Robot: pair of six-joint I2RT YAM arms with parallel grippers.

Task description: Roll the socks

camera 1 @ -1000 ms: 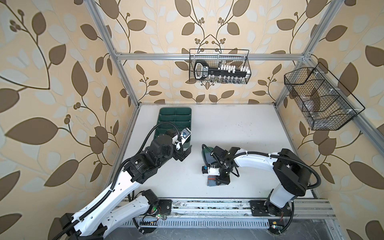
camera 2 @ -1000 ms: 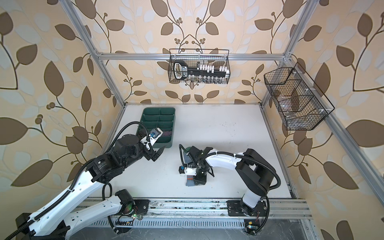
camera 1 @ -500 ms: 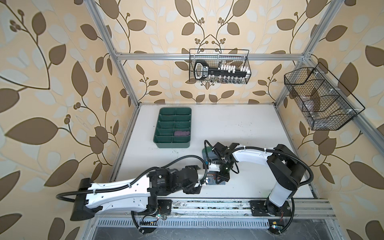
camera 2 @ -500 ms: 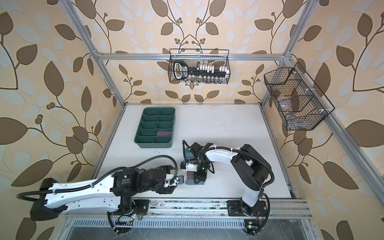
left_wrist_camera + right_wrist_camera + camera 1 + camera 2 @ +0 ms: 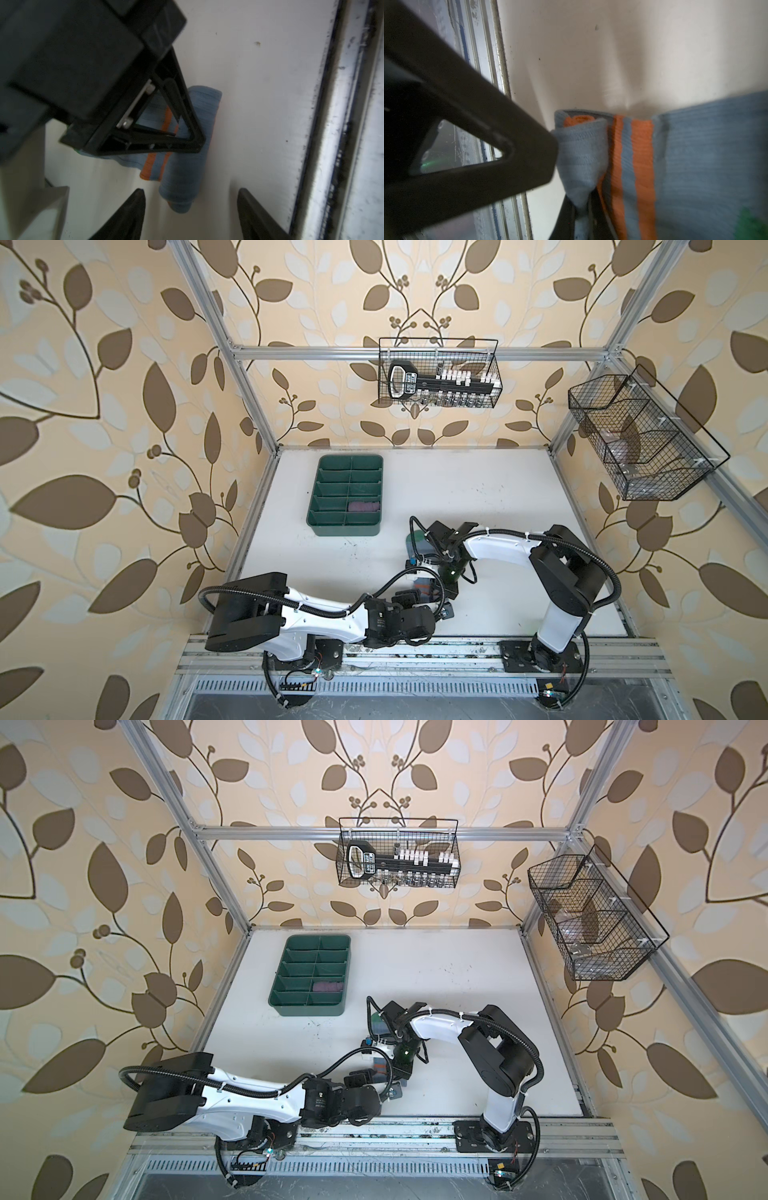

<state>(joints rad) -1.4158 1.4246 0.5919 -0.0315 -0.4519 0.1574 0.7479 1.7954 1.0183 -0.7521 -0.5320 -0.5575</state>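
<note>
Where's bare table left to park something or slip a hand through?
Widest bare table: behind the right arm, from the green tray to the table's right edge. Smaller patch between tray and left arm. Crowded: front centre, where left gripper and right gripper meet at the grey-blue sock.

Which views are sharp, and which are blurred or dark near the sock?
Both top views: sharp and evenly lit. Left wrist view: the grey-blue sock is soft, and the right gripper is a dark blur in front of it. Right wrist view: the knit is fairly clear, the near finger black and unfocused.
</note>
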